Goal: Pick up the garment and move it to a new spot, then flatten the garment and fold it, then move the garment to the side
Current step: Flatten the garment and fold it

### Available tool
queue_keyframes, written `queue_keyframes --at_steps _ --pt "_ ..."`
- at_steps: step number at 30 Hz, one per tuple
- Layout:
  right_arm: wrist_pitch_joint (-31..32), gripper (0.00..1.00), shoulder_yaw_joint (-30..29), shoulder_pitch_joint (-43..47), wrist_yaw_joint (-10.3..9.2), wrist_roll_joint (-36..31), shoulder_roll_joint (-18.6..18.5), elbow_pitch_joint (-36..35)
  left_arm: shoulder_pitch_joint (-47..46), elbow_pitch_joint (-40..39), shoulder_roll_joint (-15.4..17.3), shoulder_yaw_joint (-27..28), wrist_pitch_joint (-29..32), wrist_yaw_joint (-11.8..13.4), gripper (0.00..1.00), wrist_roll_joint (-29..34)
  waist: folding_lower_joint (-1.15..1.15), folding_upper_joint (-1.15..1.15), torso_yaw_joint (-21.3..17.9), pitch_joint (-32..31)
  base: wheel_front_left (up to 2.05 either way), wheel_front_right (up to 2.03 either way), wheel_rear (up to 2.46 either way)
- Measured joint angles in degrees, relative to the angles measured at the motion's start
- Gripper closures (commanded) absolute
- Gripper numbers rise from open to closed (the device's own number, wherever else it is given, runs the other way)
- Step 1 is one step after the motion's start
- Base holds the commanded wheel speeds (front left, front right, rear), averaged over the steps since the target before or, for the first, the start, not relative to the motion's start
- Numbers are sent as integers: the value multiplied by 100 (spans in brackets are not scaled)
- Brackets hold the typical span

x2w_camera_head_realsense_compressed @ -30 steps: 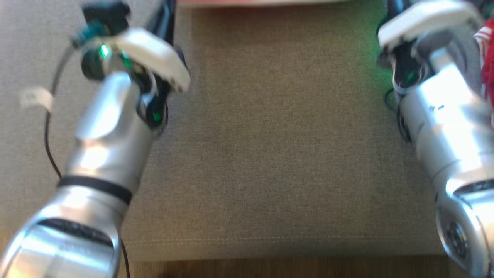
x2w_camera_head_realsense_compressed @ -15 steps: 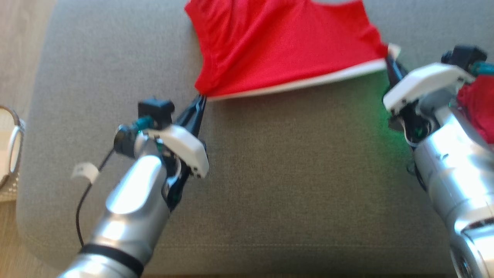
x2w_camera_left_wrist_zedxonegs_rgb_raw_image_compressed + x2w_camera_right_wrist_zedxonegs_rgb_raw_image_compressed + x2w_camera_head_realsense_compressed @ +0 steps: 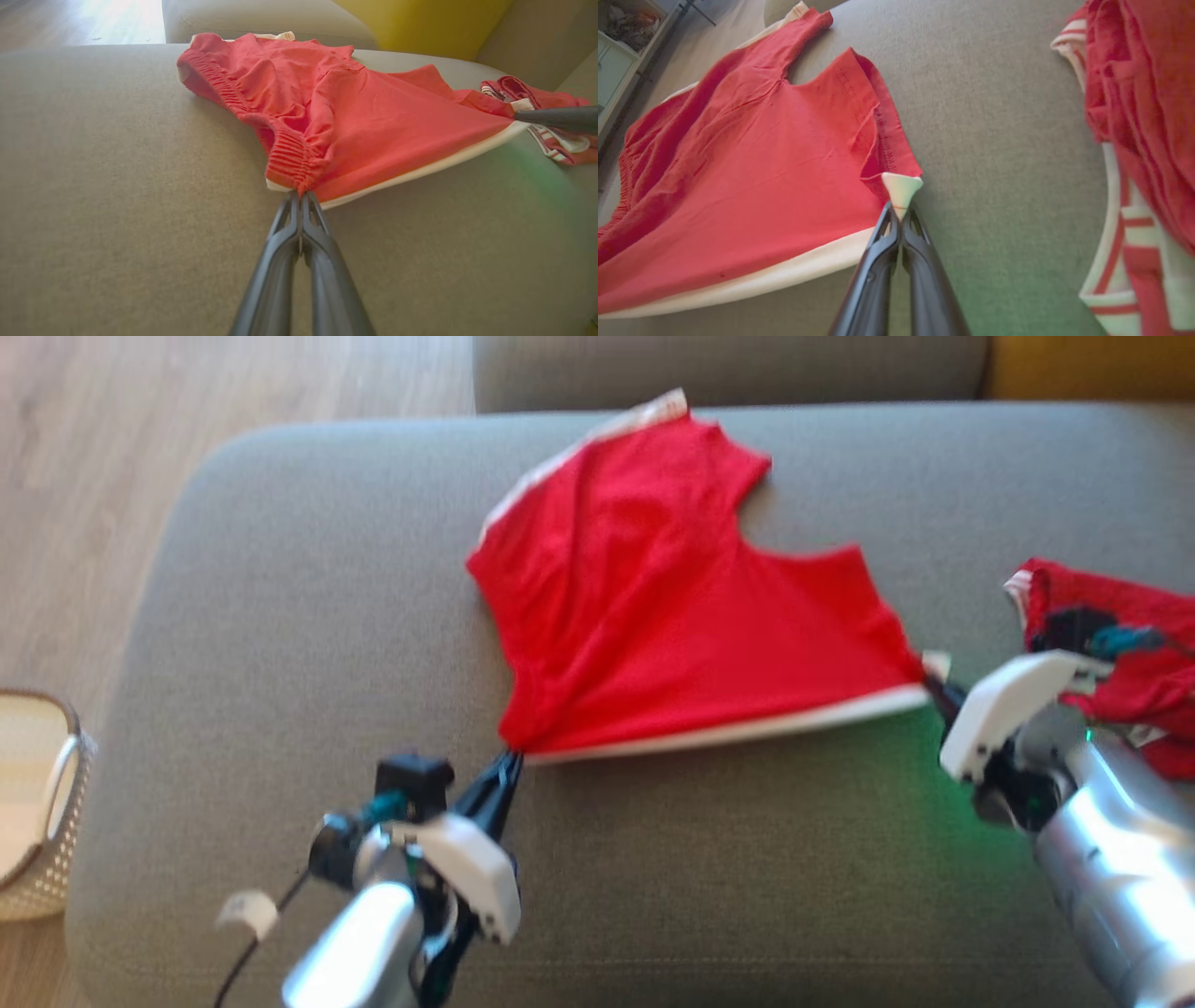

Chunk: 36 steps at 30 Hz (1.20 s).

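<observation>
Starting at the left, a pale woven basket (image 3: 42, 803) is cut off by the frame edge, and the left gripper (image 3: 512, 763), its arm cropped below, is pinched tight on the near-left waistband corner of the red garment (image 3: 653, 635). That garment lies spread mid-cushion, its white-trimmed near edge running to the right gripper (image 3: 935, 687), clamped on the white corner tab, whose wrist hides part of a second, striped red cloth (image 3: 1144, 686). A grey sofa cushion (image 3: 280, 616) lies beneath, with blurred wood floor (image 3: 233, 392) far left and a yellow patch (image 3: 1092, 364) far right.
</observation>
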Motion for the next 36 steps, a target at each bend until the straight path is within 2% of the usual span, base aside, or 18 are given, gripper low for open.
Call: queue_keyframes --at_steps 7,14,19,24,27,31,36 --pt "1045 100 378 757 0 64 -275 -657 917 -481 136 -16 300 41 100 -402 0 0 -7 -500 0 0 0" --pt "2138 100 576 1479 1 230 -861 -1497 1853 -1497 396 -116 805 113 100 -595 0 0 56 -825 0 0 0" --pt "2915 100 538 1917 2 446 -1232 -2227 2347 -2334 666 -209 1095 293 100 -616 0 0 124 -943 0 0 0" --pt "3608 100 305 2451 1 530 -1625 -2872 2846 -3067 898 -468 1507 291 100 -670 0 0 181 -1006 0 0 0" --pt "3708 100 -18 2617 1 472 -1650 -3186 2913 -3345 1011 -452 1580 350 100 -670 0 0 215 -1022 0 0 0" --pt "3858 100 -572 2607 1 269 -1602 -3572 2814 -3699 1002 -403 1646 453 100 -702 0 0 294 -1007 0 0 0" --pt "3962 100 -1233 2340 1 -288 -1257 -3772 2513 -3857 882 -234 1725 531 100 -867 0 0 380 -896 0 0 0"
